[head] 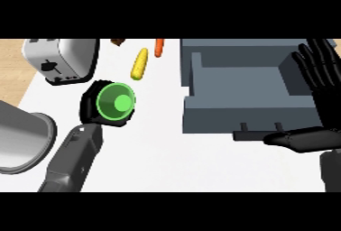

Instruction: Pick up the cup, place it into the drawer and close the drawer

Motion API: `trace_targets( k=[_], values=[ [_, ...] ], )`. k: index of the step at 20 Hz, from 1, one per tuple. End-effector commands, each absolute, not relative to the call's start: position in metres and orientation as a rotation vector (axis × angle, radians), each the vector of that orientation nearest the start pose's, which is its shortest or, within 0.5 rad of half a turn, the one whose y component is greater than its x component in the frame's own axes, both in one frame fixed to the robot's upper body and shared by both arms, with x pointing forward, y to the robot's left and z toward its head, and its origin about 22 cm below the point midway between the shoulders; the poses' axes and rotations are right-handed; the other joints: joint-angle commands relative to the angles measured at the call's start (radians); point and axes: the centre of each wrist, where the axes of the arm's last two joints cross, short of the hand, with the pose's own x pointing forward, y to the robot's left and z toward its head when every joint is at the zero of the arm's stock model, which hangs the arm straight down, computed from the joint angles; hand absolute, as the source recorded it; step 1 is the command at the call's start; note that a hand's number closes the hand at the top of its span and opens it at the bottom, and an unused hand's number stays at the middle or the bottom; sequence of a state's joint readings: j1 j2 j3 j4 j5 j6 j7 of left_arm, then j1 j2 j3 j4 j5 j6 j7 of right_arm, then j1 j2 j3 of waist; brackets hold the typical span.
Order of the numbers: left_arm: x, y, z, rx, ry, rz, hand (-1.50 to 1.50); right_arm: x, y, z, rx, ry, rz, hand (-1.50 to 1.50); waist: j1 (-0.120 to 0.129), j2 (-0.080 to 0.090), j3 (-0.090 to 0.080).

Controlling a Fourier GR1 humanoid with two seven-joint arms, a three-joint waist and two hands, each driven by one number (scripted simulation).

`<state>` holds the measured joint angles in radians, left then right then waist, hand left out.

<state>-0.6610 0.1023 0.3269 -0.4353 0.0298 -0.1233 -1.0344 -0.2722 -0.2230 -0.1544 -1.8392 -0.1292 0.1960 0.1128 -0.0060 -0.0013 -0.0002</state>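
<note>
Although the toaster point(61, 58) at the far left shows a dark lever and knobs on its front, any marking there is too small to read. The green cup point(117, 103) sits left of the open grey drawer point(246, 119) and apart from it, its mouth facing up toward the view. The left hand point(90, 101) curls round the cup and hides its outer wall, so I cannot tell whether the cup touches the white counter point(166, 153). The grey forearm slants in from the lower left. The right hand point(328, 90) rests open at the right edge, fingers up, its thumb across the drawer's handle. A grey pot point(23, 140) is cut off at the left. A yellow vegetable point(139, 63) and a carrot point(159, 47) lie beyond the cup.
</note>
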Motion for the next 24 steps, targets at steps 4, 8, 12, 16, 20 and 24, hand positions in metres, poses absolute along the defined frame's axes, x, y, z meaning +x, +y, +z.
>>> trace_targets(
  k=[4, 8, 12, 16, 20, 24],
  values=[
    [0.404, 0.169, 0.012, -0.268, -2.179, -0.047, 1.5, 0.273, -0.274, 0.151, -0.011, -1.959, 0.252, -1.5, 0.017, -0.008, 0.001],
    [0.426, 0.138, 0.078, -0.29, -2.169, -0.073, 1.5, 0.272, -0.277, 0.153, -0.001, -1.975, 0.279, -1.5, 0.007, -0.007, 0.001],
    [0.43, 0.108, 0.123, -0.269, -2.152, -0.129, 1.5, 0.268, -0.272, 0.154, -0.002, -1.989, 0.248, -1.5, -0.002, -0.005, 0.001],
    [0.437, 0.07, 0.17, -0.223, -2.138, -0.143, 1.5, 0.274, -0.275, 0.134, 0.02, -1.993, 0.267, -1.5, -0.024, 0.003, 0.001],
    [0.444, 0.052, 0.182, -0.151, -2.068, -0.181, 1.5, 0.278, -0.275, 0.147, -0.002, -2.001, 0.269, -1.5, -0.037, 0.011, 0.001],
    [0.441, 0.03, 0.182, -0.068, -1.953, -0.228, 1.5, 0.286, -0.262, 0.149, 0.026, -2.005, 0.259, -1.5, -0.051, 0.01, 0.002]
  ],
)
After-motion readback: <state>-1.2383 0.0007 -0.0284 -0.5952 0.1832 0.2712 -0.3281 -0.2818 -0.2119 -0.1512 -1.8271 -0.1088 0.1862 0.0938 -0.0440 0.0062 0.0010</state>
